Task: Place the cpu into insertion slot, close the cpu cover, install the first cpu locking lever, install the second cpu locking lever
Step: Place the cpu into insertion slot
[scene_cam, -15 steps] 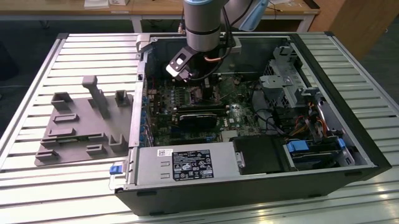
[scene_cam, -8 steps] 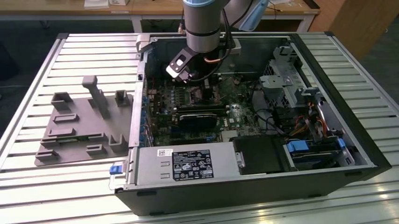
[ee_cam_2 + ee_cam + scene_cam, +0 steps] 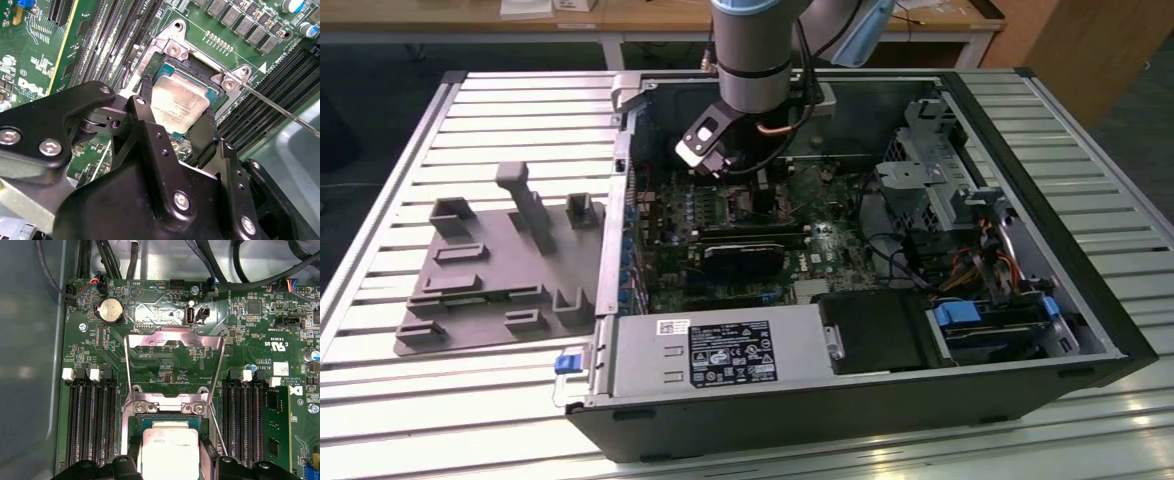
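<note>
In both wrist views the cpu (image 3: 180,106) (image 3: 170,450), a flat square chip with a pale metal top, lies between my two black fingers (image 3: 145,117) over the insertion slot (image 3: 172,50) (image 3: 167,407). My gripper (image 3: 176,112) (image 3: 172,460) is shut on the cpu's opposite edges. I cannot tell whether the chip is fully seated. The cpu cover (image 3: 172,338), a thin silvery frame with a square window, stands swung open beyond the slot. A thin wire locking lever (image 3: 280,107) (image 3: 218,432) sticks out unlatched beside the slot. In the exterior view the gripper (image 3: 716,165) reaches down inside the computer case.
Memory slots (image 3: 92,425) (image 3: 245,425) flank the socket on both sides. A long black card (image 3: 747,255) lies across the motherboard nearer the power supply (image 3: 707,350). Drive bays and cables (image 3: 961,230) fill the case on the exterior view's right. A grey fixture plate (image 3: 494,270) sits outside.
</note>
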### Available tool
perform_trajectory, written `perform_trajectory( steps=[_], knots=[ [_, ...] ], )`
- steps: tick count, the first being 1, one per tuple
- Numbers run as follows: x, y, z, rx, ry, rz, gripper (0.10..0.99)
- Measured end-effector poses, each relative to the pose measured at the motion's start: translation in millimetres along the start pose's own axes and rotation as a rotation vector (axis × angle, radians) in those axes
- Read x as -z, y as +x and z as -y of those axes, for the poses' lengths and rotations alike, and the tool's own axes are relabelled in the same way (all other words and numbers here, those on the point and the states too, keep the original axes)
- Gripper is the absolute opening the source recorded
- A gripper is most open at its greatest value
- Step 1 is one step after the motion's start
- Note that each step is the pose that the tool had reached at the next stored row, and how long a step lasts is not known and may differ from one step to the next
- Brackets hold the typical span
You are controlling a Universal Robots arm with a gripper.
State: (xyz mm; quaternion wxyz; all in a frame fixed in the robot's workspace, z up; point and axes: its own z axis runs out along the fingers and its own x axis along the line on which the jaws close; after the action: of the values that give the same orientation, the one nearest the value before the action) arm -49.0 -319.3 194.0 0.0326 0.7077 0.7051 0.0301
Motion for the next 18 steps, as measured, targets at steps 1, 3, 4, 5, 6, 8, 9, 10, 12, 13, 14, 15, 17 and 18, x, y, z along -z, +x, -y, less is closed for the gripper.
perform_trajectory(
  steps=[1, 3, 4, 5, 6, 8, 9, 10, 12, 13, 14, 15, 17, 18],
  knots=[
    [0.0, 0.0, 0.0, 0.0, 0.0, 0.0, 0.549],
    [0.0, 0.0, 0.0, 0.0, 0.0, 0.0, 0.549],
    [0.0, 0.0, 0.0, 0.0, 0.0, 0.0, 0.612],
    [0.0, 0.0, 0.0, 0.0, 0.0, 0.0, 0.612],
    [0.0, 0.0, 0.0, 0.0, 0.0, 0.0, 0.612],
    [-0.1, 0.0, 0.0, 0.0, 0.0, 0.0, 0.612],
    [0.2, 0.0, 0.0, 0.0, 0.0, 0.0, 0.612],
    [1.1, 0.0, -0.1, 0.0, 0.0, -0.0001, 0.612],
    [4.4, 0.0, -0.4, 0.0, 0.0, 0.0, 0.612],
    [6.4, 0.0, -0.6, 0.0, 0.0, -0.0001, 0.612],
    [8.7, 0.0, -0.8, 0.0, 0.0, -0.0001, 0.612],
    [11.5, 0.0, -1.0, 0.0, 0.0, 0.0, 0.612],
    [17.0, -0.1, -1.5, 0.0, 0.0, -0.0001, 0.612],
    [18.5, -0.1, -1.6, 0.0, 0.0, 0.0, 0.612]
  ],
)
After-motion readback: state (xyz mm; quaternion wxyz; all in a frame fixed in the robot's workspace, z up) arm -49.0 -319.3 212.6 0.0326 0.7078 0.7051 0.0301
